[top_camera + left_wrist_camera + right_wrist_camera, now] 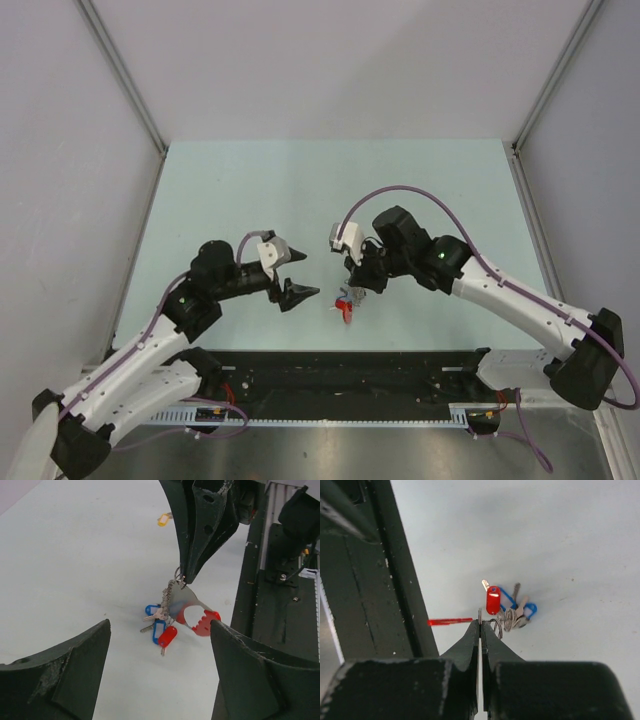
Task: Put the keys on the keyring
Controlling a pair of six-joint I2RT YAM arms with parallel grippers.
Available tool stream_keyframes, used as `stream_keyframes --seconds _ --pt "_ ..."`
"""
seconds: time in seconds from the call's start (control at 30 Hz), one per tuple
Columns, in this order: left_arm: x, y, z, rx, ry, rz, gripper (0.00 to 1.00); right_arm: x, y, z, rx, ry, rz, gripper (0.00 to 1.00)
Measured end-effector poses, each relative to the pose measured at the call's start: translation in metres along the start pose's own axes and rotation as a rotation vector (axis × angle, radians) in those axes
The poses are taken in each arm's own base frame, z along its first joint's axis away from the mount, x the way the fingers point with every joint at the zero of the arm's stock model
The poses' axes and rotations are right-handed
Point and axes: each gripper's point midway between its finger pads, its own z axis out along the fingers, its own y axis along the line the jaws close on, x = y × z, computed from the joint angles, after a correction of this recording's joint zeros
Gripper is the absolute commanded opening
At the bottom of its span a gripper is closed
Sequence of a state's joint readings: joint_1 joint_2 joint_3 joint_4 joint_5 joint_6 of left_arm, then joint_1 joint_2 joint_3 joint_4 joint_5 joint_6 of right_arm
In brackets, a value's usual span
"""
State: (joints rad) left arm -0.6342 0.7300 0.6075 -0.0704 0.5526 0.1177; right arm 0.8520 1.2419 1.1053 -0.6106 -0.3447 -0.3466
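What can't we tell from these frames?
- Left wrist: which keys are threaded on the keyring; cluster overlaps, right gripper partly covers the ring.
- Right wrist: strap seen edge-on, only a thin red line.
- Top external: keys and keyring too small to separate.

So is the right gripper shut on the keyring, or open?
Shut on it. In the right wrist view the right gripper has its fingertips together with no gap, pinching the keyring by its thin metal ring.
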Motion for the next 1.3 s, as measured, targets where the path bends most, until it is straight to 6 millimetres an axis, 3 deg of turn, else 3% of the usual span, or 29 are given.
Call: stream_keyframes --seconds 0.27,0.37,0.63,1.3 --pt "-0.009 -0.015 0.022 0.172 -0.065 0.047 0.74 -0.002 0.013 -0.014 -0.055 -0.018 -0.045 0.0" --pt "-0.011 -0.021 0.026 0.232 -0.086 0.08 0.62 -0.002 0.016 -0.015 -0.073 -0.017 -0.055 0.0" --pt "0.006 -0.037 0.043 0.366 -0.029 0.103 0.52 -0.002 0.019 -0.015 -0.095 -0.023 -0.078 0.0" --pt "0.023 -0.04 0.063 0.398 0.011 0.04 0.39 -0.004 0.026 -0.014 -0.122 -0.031 -0.102 0.0"
